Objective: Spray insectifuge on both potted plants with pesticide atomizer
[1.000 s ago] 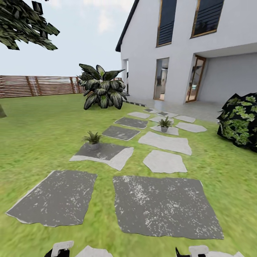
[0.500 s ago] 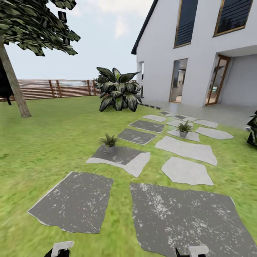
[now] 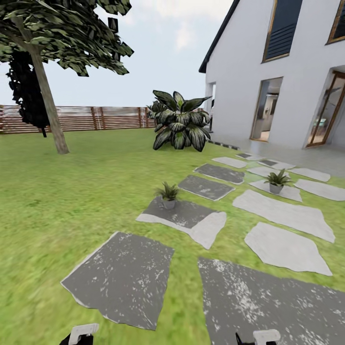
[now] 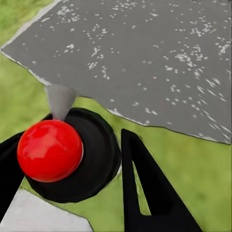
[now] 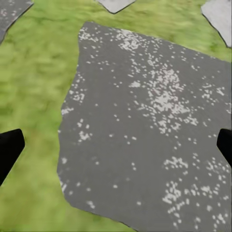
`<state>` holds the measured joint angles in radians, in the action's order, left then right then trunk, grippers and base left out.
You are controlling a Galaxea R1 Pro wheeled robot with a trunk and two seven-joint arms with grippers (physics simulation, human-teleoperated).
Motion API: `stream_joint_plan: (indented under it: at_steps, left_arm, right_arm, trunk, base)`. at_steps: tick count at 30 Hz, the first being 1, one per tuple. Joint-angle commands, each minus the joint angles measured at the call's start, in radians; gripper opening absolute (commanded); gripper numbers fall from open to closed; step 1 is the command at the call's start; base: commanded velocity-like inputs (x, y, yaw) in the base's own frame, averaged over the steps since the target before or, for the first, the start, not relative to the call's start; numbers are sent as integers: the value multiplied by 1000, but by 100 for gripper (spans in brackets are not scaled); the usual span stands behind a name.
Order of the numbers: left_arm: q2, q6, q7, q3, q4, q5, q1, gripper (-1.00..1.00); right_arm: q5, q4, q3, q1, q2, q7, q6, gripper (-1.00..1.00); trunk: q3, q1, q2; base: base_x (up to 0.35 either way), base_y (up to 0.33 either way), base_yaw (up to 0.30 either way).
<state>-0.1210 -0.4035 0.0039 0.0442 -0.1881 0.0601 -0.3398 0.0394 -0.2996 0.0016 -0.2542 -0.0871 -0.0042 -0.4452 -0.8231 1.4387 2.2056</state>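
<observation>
My left gripper point(image 4: 92, 164) has its jaws part open around a red ball point(image 4: 50, 151) seated on a black round body point(image 4: 92, 159), which I judge to be the top of the pesticide atomizer. One black finger point(image 4: 145, 188) stands just beside the body; I cannot tell whether it presses on it. My right gripper point(image 5: 116, 145) has its jaws wide apart with nothing between them, above a dark grey stepping stone point(image 5: 145, 125).

Task items in the head view: nearer potted plant point(image 3: 168, 194) on a grey stone point(image 3: 184, 218); farther potted plant point(image 3: 277, 181) on a pale stone point(image 3: 282, 190), nearer the house point(image 3: 287, 86). The two are well apart.

Risks, as judgement:
- If the left hold is loose, the atomizer could slip or tilt while I travel.
- Spraying from too far would likely miss the foliage, as both rosettes are small.
- The big striped plant point(image 3: 181, 122) could be mistaken for a target.
</observation>
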Motion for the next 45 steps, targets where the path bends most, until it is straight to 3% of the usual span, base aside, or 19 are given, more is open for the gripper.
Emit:
stream_joint_plan:
  at_steps: [1,19,45]
  left_arm:
    - [0,-3,-1,0,1,6,-1,-100]
    - [0,-2,-1,0,1,6,-1,-100]
    - [0,-1,-1,1,1,7,-1,-100]
  right_arm:
    - [4,0,0,0,0,0,-3,100]
    - [2,0,0,0,0,0,-3,100]
    - [0,0,0,0,0,0,-3,100]
  trunk:
    - [-2,0,0]
    - [-28,0,0]
    - [-65,0,0]
  base:
    - [280,182,202]
    - [206,67,90]
    - [31,0,-157]
